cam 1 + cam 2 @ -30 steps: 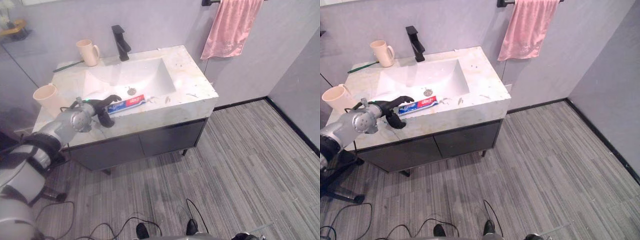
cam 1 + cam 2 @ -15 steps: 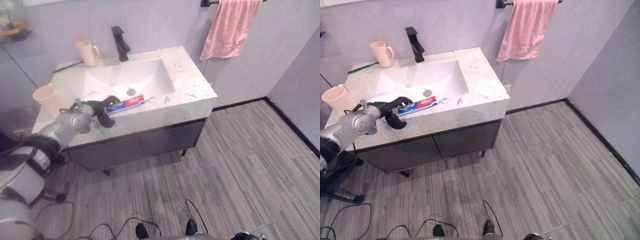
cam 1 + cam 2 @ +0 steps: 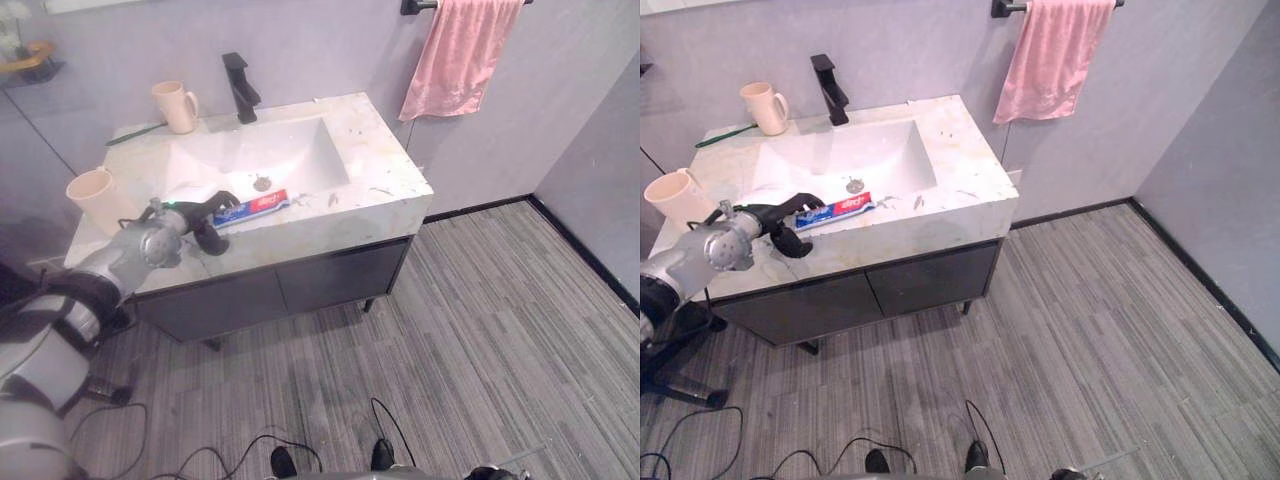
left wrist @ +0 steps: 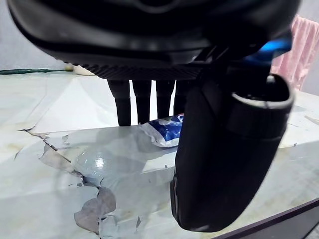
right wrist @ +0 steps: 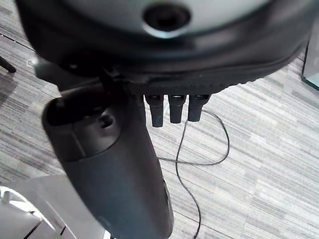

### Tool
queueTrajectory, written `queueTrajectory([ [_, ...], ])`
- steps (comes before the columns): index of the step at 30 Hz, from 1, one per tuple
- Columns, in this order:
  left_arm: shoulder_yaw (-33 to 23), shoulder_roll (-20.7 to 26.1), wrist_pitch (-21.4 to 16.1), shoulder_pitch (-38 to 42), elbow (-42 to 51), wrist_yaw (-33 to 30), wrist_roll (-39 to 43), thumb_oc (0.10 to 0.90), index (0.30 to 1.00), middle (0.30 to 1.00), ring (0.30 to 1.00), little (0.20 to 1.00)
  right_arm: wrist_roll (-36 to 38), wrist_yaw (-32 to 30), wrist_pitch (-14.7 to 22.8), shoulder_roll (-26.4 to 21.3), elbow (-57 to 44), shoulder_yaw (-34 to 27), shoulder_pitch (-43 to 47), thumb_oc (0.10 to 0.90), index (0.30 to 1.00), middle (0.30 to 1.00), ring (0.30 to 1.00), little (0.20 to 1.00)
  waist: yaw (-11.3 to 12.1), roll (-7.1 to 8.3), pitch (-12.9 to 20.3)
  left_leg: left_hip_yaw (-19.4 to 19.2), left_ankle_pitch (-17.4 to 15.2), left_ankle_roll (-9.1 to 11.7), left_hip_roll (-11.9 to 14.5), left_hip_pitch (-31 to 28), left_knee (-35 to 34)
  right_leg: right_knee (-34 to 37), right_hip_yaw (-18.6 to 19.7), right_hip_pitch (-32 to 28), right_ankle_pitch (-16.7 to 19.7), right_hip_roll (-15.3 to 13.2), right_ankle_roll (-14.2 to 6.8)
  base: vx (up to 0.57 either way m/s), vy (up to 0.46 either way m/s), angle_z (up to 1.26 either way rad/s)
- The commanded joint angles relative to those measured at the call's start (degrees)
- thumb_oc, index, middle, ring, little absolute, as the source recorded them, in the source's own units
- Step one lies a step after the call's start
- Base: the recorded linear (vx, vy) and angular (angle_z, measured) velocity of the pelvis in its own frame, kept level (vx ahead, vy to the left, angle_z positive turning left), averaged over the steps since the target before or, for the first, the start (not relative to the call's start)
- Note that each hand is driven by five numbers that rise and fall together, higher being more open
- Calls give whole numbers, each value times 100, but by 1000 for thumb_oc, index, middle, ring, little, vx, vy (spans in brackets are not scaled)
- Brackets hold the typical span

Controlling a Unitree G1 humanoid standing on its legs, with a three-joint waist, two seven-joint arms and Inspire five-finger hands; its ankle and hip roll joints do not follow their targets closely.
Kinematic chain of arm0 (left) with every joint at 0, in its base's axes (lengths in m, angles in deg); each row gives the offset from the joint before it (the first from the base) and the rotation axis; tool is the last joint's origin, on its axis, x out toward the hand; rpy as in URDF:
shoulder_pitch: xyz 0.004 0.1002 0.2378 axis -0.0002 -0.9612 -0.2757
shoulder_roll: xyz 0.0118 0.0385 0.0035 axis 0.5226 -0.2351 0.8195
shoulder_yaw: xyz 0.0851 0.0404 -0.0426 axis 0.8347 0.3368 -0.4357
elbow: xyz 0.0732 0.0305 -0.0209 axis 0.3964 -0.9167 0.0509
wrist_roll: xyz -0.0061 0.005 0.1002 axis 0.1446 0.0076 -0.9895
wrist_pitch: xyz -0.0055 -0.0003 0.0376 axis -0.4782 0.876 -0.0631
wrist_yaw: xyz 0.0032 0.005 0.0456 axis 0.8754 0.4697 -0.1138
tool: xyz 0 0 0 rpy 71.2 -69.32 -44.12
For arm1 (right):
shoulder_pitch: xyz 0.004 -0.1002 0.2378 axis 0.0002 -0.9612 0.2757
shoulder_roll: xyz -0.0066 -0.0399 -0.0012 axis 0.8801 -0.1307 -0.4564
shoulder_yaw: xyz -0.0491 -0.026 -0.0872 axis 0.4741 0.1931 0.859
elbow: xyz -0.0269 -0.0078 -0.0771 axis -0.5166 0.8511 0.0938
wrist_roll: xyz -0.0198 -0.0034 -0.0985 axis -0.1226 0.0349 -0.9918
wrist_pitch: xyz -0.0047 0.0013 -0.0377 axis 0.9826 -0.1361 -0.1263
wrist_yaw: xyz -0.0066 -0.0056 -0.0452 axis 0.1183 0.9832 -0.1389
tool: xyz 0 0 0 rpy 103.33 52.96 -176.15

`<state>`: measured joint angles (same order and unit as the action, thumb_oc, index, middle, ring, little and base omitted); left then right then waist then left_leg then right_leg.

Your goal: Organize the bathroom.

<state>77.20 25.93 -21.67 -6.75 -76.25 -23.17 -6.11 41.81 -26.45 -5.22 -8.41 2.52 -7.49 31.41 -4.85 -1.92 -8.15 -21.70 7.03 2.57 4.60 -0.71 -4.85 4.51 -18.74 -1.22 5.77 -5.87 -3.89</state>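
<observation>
The sink basin point(image 3: 262, 152) was taken as the reference point. The toothpaste tube point(image 3: 258, 206) lay flat on the marble counter point(image 3: 395, 170), on the strip in front of the basin, near the drain. The left hand point(image 3: 208, 213) rested at the tube's left end; the left wrist view showed its fingers point(image 4: 142, 102) extended straight down to the counter beside the tube's crimped end, thumb standing apart, nothing gripped. Whether the fingertips actually touched the tube could not be told. A cream mug point(image 3: 176, 105) stood behind the basin to its left, just beside the black faucet point(image 3: 240, 86), with a green toothbrush point(image 3: 135, 132) lying near it. A second cream cup point(image 3: 96, 196) stood left of the basin. A pink towel point(image 3: 457, 55) hung on the wall to the basin's right. The right hand point(image 5: 119, 164) hung above the grey plank floor point(image 5: 269, 164), fingers relaxed and holding nothing.
</observation>
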Motion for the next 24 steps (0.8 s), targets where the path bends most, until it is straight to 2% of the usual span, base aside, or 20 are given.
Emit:
queueTrajectory([
  [1, -1079, 272, 145, 797, -652, -635, 20, 800, 900, 900, 900, 900, -192, 39, -158, 40, 140, 233, 1, 800, 900, 900, 900, 900, -34, 37, 34, -17, -430, -39, -71, 65, 227, -174, 33, 9, -461, 42, -64, 0, 0, 0],
  [11, -1169, 315, 145, 734, -520, -789, 11, 800, 900, 900, 900, 900, -243, 49, -187, 41, 140, 238, -37, 800, 900, 900, 900, 900, -12, 57, 31, -14, -434, -39, -64, 79, 243, -163, 17, -10, -465, 43, -51, 0, 0, 0],
  [18, -1140, 336, 370, 733, -652, -928, -328, 800, 900, 900, 900, 900, -263, 133, -258, 28, 109, 251, -39, 800, 900, 900, 900, 900, -6, 65, 68, 9, -435, -39, -66, 68, 248, -154, 13, -33, -468, 52, -45, 0, 0, 0],
  [22, -1257, 366, 583, 669, -815, -1311, -498, 800, 900, 900, 900, 900, -258, 165, -264, 35, 131, 253, -72, 800, 900, 900, 900, 900, 8, 56, 91, 18, -437, -30, -56, 98, 293, -150, 8, -54, -472, 50, -37, 0, 0, 0],
  [24, -1430, 416, 744, 700, -923, -2349, -425, 800, 900, 900, 900, 900, -202, 200, -278, 17, 110, 281, -79, 800, 900, 900, 900, 900, 13, 63, 83, 36, -426, -21, -44, 112, 300, -178, 1, -38, -488, 51, -30, 0, 0, 0],
])
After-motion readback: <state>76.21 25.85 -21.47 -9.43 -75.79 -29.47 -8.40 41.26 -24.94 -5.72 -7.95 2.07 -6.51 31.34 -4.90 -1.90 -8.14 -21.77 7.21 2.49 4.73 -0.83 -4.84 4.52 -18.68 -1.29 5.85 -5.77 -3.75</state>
